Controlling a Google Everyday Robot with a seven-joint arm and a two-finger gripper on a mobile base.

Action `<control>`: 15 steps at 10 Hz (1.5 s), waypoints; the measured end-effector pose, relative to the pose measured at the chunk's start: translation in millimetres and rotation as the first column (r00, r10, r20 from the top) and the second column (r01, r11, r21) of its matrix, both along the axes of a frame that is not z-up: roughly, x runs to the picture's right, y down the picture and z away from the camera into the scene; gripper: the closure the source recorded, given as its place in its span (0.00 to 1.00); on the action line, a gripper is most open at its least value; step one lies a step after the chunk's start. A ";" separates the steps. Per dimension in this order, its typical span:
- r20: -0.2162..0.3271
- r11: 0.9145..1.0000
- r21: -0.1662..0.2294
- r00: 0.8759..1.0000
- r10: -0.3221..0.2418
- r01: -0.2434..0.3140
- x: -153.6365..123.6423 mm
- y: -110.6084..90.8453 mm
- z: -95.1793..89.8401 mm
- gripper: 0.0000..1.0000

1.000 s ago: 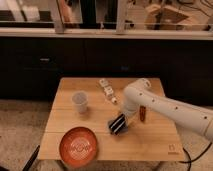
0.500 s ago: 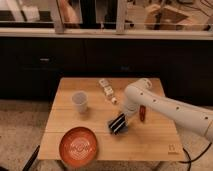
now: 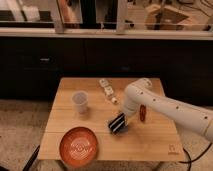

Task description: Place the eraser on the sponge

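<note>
Near edge, seven o'clock of the table [image 3: 150, 146]: orange plate [image 3: 79, 146], lying flat.
Table centre, a touch toward five o'clock: gripper [image 3: 117, 124], dark, tipped down close over the wood, on the white arm [image 3: 150, 102] that reaches in from three o'clock.
Pincer state: nearly shut, but I cannot tell whether anything is in it.
Sponge: a grey-blue pad shows on the wood, partly under the gripper.
Eraser: I cannot pick it out with certainty. It may be at the gripper, or it may be one of the pale pieces further back.
Three o'clock, just beside the arm: small reddish-brown object [image 3: 142, 113], kind not legible.
Nine o'clock: white cup [image 3: 80, 101], upright, well apart from the gripper.
Twelve o'clock: small pale pieces [image 3: 106, 86], with one more [image 3: 114, 100] between them and the arm.
Handling, eraser: judged light, stiff and rubbery, not slippery. Best taken across its narrow sides near the middle, so it hangs level.
Handling, sponge: judged soft and yielding, and light enough to slide if nudged. The eraser wants setting flat on its middle and letting go low.
Beyond twelve o'clock: dark cabinet front [image 3: 75, 60] under a window ledge [image 3: 100, 32].
</note>
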State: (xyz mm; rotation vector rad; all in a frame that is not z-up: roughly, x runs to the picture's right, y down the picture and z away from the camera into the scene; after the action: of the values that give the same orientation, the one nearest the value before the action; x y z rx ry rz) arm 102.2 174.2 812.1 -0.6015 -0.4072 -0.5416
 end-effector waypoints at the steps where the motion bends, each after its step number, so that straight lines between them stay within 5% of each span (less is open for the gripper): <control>1: -0.002 1.000 -0.001 1.000 0.006 -0.006 -0.2 0.1 0.6 0.90; 6: -0.011 1.000 -0.003 1.000 0.021 -0.021 0.4 -1.5 2.4 0.90; 12: -0.021 0.999 -0.006 0.999 0.038 -0.038 -0.3 -1.9 4.2 0.62; 15: -0.027 0.999 -0.008 0.998 0.051 -0.051 -0.8 -3.6 5.0 0.71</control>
State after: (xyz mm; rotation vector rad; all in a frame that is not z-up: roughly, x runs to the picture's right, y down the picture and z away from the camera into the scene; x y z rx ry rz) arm 101.4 170.6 817.1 -0.6051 -0.3984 -0.4829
